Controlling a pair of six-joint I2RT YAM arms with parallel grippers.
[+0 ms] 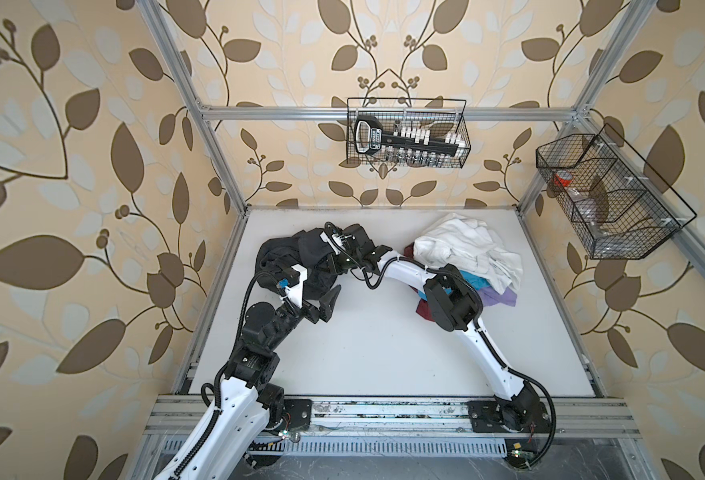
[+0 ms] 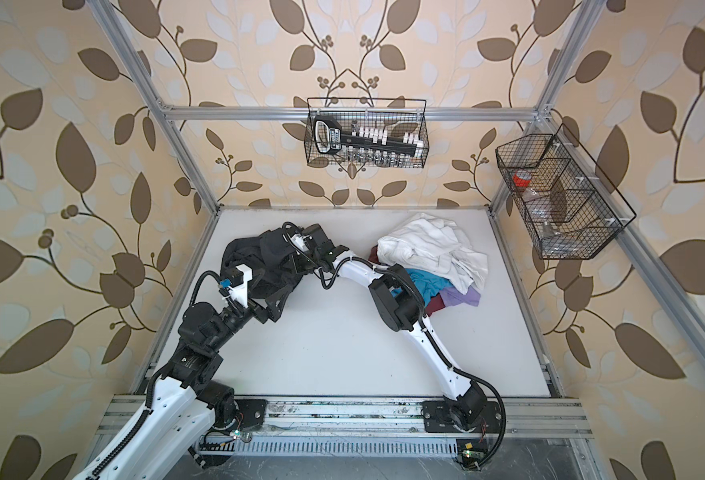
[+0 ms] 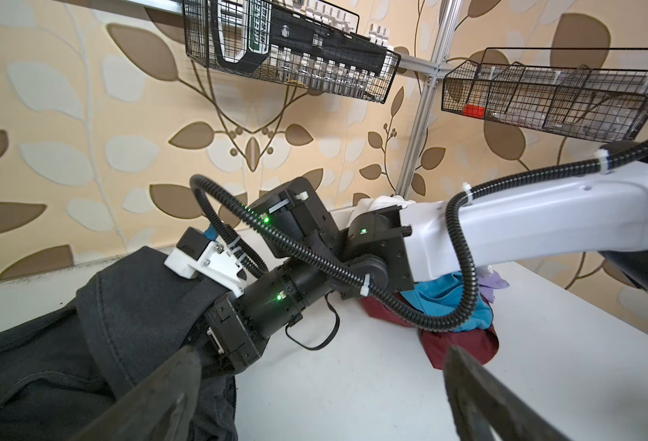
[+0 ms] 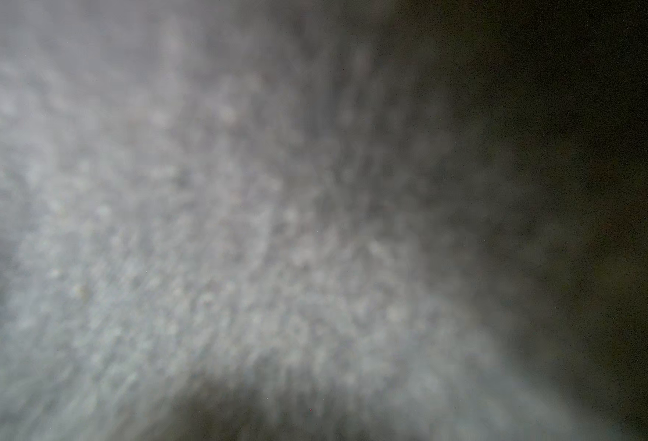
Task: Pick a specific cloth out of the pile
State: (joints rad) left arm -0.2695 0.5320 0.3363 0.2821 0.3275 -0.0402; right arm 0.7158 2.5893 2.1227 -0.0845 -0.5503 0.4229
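The cloth (image 1: 284, 254) lies heaped by the far-left corner of the desk (image 1: 363, 357), well apart from the pile (image 1: 471, 257) at the far-right corner, so I judge it is already picked out and is being set down here; the right gripper (image 3: 225, 338) reaches across and is buried in its folds, so I cannot tell whether its jaws are together or apart. The left gripper (image 1: 325, 306) sits at the cloth's near edge, jaws wide apart, clamped on nothing, probably keeping clear.
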